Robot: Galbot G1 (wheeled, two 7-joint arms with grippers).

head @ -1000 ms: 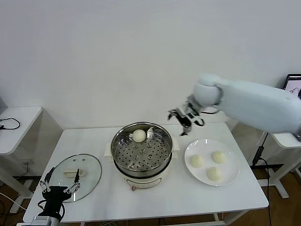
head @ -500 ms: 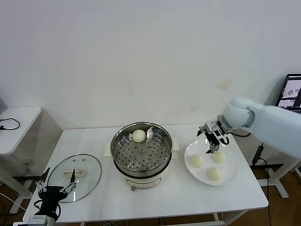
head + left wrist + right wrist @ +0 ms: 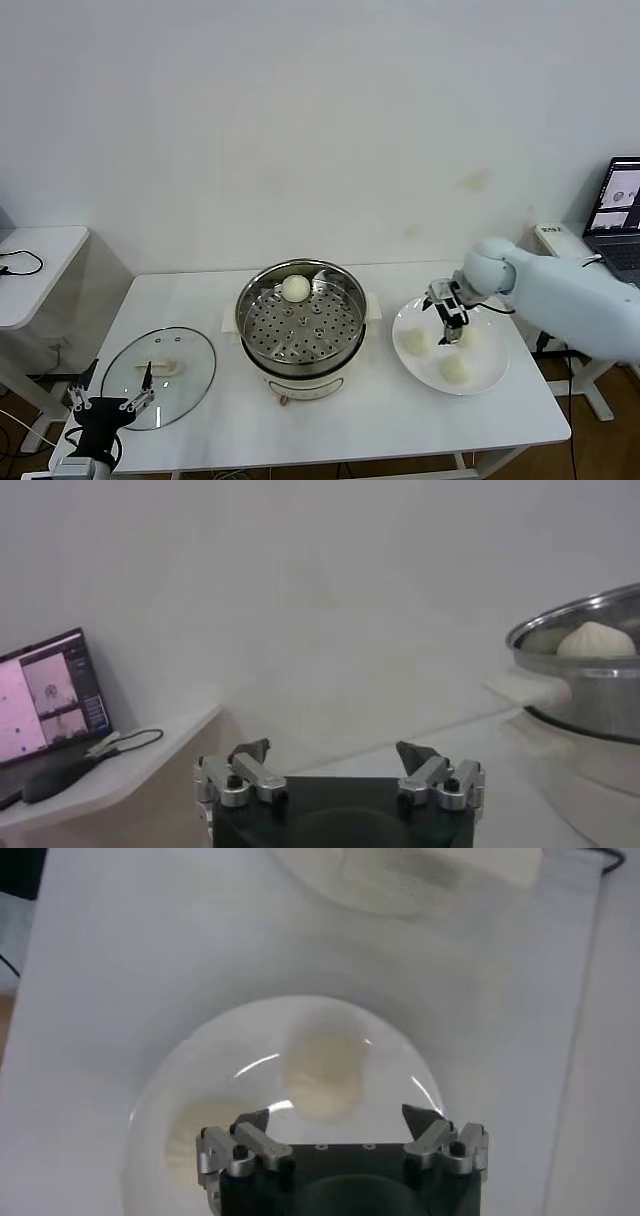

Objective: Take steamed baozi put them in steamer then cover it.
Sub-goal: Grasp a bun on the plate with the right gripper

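White baozi (image 3: 295, 288): one in steamer (image 3: 300, 325), three on plate (image 3: 490, 375)

Right arm (image 3: 575, 290): smooth pale blue-white shell, thick and rounded, with a ball-shaped joint near the wrist. Right gripper (image 3: 447, 325): black body, silver metal finger links with dark screws, dark angled fingertips (image 3: 252, 1121). Left gripper (image 3: 110, 405): same build, black housing, silver jointed links, black tips (image 3: 415, 753); black cabling loops beside its base.
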